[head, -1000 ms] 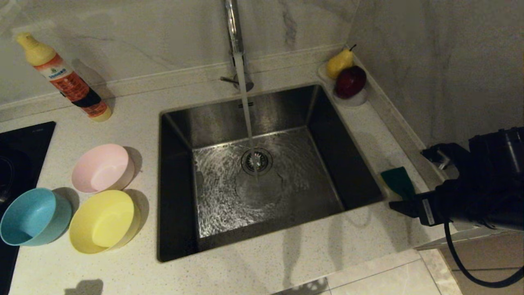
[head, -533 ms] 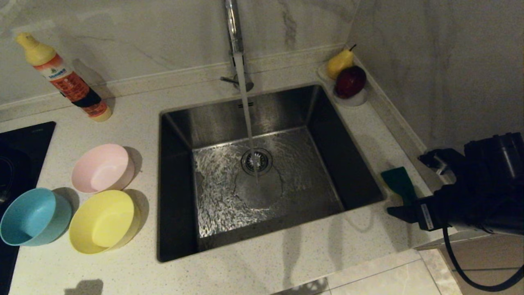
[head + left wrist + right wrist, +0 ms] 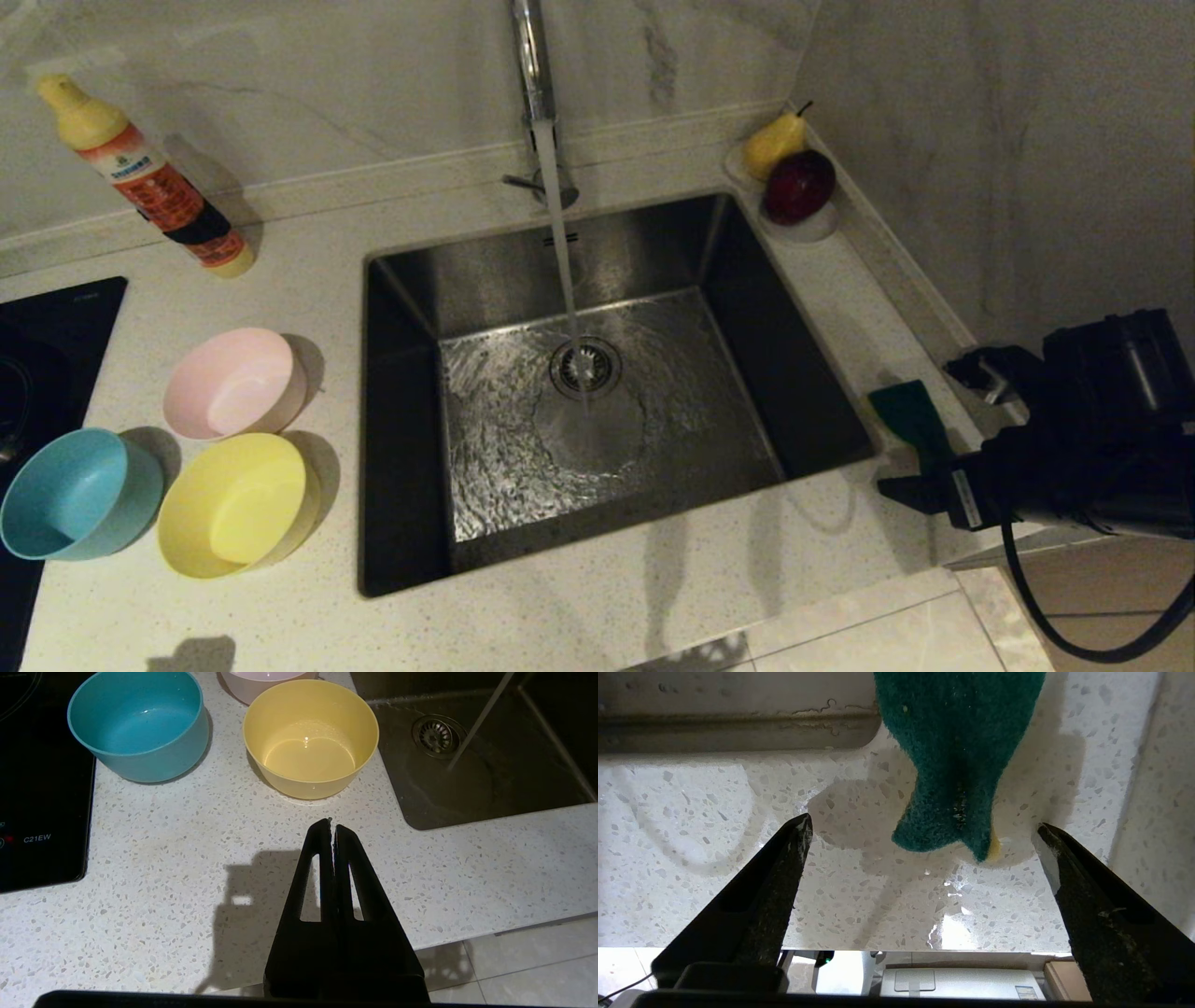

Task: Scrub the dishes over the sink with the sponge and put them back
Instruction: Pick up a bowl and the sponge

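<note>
Right wrist view: right gripper [image 3: 924, 833] stands with jaws spread wide, holding nothing, low over the countertop [image 3: 714, 835]. Sponge [image 3: 957, 756] (green side up, yellow foam at 1 corner) lies on the counter just ahead, apart from both fingers, right of the sink [image 3: 597, 392]. Tap [image 3: 534, 84] runs into the basin. Left gripper [image 3: 332, 828] is closed and empty, near the front counter edge. 3 bowls sit left of the sink: pink [image 3: 233, 383], yellow [image 3: 235, 504], blue [image 3: 79, 493].
</note>
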